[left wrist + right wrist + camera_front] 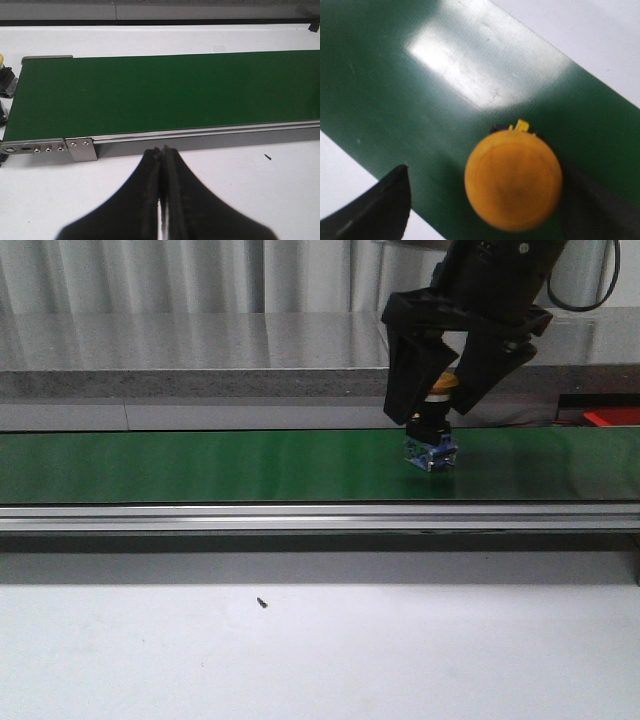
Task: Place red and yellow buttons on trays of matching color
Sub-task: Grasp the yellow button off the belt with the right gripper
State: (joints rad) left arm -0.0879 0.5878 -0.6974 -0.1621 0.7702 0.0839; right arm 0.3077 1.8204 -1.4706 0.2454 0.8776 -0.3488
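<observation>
A yellow button (431,450) stands upright on the green conveyor belt (200,465), with a yellow cap over a black body and a blue base. My right gripper (435,416) is open and straddles it from above. In the right wrist view the yellow cap (513,181) lies between the two fingers of that gripper (485,200), close to one finger, with belt showing before the other. My left gripper (162,150) is shut on nothing over the white table, near the belt's end. A corner of a red tray (612,417) shows at the far right. No red button or yellow tray is in view.
The belt's aluminium rail (320,517) runs along its near side, with white table (320,640) in front. A small dark speck (262,602) lies on the table. A grey counter (200,350) stands behind the belt. Beyond the belt's end, a partly cut-off yellow-capped part (2,62) shows.
</observation>
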